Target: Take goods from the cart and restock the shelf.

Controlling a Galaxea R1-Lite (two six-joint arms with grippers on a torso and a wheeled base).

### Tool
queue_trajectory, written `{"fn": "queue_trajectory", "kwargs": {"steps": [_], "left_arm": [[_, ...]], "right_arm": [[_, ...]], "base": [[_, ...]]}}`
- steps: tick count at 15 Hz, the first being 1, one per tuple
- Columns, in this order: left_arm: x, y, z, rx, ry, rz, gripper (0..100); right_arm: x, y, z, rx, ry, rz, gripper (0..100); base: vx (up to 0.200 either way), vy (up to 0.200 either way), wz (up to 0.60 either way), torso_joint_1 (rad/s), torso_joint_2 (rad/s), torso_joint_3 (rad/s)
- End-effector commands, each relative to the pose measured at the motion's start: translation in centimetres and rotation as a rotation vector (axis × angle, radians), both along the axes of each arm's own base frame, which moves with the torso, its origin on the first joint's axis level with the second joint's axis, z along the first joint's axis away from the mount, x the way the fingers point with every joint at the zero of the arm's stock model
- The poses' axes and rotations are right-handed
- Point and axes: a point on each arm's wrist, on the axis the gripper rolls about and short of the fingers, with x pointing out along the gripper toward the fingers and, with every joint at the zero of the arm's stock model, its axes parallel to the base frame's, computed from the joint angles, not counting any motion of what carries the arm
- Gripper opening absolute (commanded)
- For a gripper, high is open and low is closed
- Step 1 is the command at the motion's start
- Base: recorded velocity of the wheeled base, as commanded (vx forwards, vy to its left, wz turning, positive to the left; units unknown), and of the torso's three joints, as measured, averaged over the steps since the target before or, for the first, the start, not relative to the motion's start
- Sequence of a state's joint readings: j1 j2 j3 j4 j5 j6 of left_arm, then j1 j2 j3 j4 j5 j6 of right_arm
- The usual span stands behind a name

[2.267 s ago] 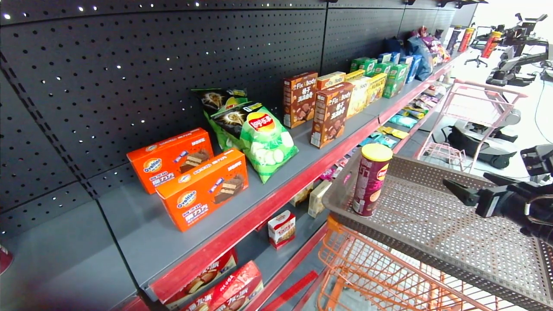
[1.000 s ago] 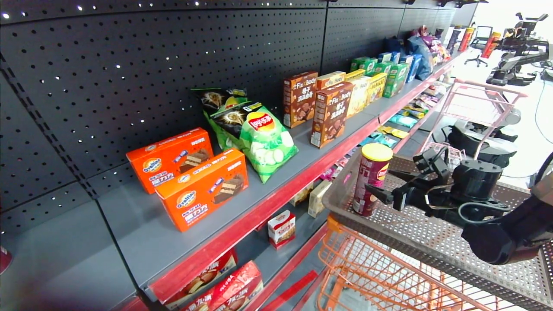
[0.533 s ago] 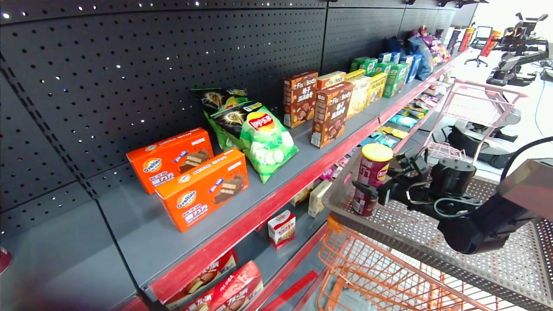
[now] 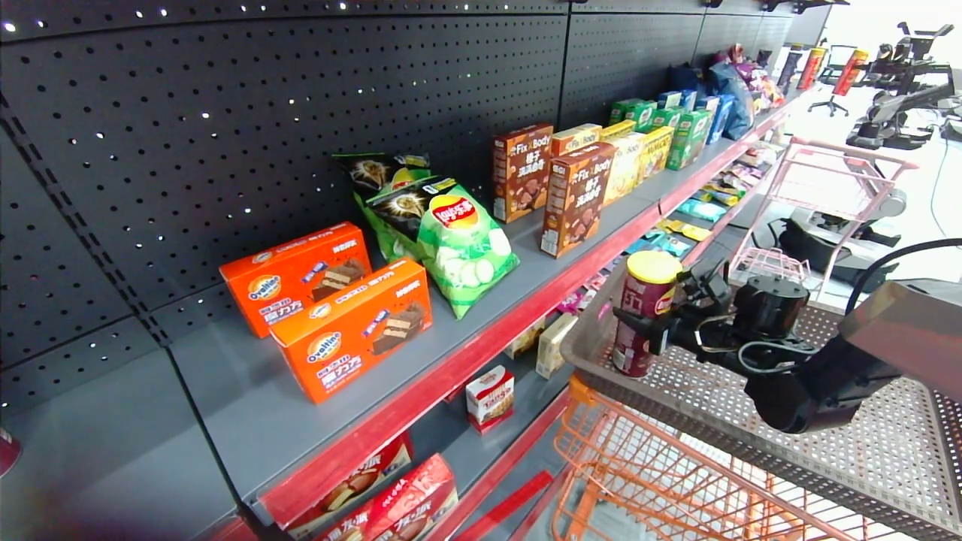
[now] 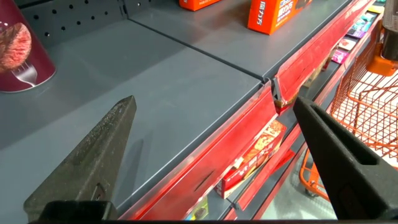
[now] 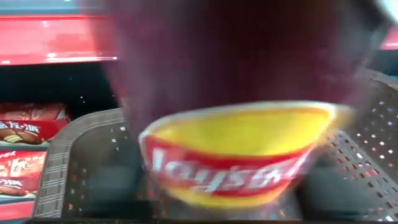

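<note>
A maroon chip can [image 4: 645, 312] with a yellow lid stands upright at the near-left corner of the cart's perforated top tray [image 4: 751, 409]. My right gripper [image 4: 661, 300] is open and straddles the can, one finger [image 4: 630, 321] in front of it and the other behind. Up close in the right wrist view, the can [image 6: 236, 143] appears blurred. My left gripper [image 5: 214, 106] hangs open with nothing in it, above a bare stretch of the grey shelf [image 5: 168, 93]. A second maroon can [image 5: 18, 53] stands on that shelf beside it.
On the shelf [image 4: 248, 398] are two orange boxes [image 4: 353, 327], green chip bags [image 4: 458, 240] and brown boxes [image 4: 575, 199], then more goods farther right. The orange wire cart basket [image 4: 639, 481] sits under the tray. A pink cart [image 4: 819, 188] stands behind.
My right arm has swung left across the tray to the can, and its open fingers now sit on either side of it. The can has not moved.
</note>
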State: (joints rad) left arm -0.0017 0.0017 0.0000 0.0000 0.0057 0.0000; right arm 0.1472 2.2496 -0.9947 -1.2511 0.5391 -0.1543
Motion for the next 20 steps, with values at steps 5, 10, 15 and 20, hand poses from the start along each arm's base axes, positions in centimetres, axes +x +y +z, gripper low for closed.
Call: {"fn": "queue_trajectory", "kwargs": {"steps": [5,10,15,20], "left_arm": [[0.0,0.0,0.0,-0.002,0.0,0.001,100],[0.0,0.0,0.0,0.0,0.001,0.001,100],[0.0,0.0,0.0,0.0,0.0,0.001,100],[0.0,0.0,0.0,-0.002,0.0,-0.001,100]], "right_arm": [[-1.1,-0.1,1.9,-0.008,0.029,-0.013,0],[-5.7,-1.4,10.9,-0.006,0.039,-0.177,0],[-16.2,-1.1,15.3,0.011,-0.031,-0.352,0],[-24.5,-3.5,16.1,0.014,-0.019,-0.392,0]], "base": [[0.0,0.0,0.0,0.0,0.0,0.0],[0.0,0.0,0.0,0.0,0.0,0.0],[0.0,0.0,0.0,0.0,0.0,0.0],[0.0,0.0,0.0,0.0,0.0,0.0]]}}
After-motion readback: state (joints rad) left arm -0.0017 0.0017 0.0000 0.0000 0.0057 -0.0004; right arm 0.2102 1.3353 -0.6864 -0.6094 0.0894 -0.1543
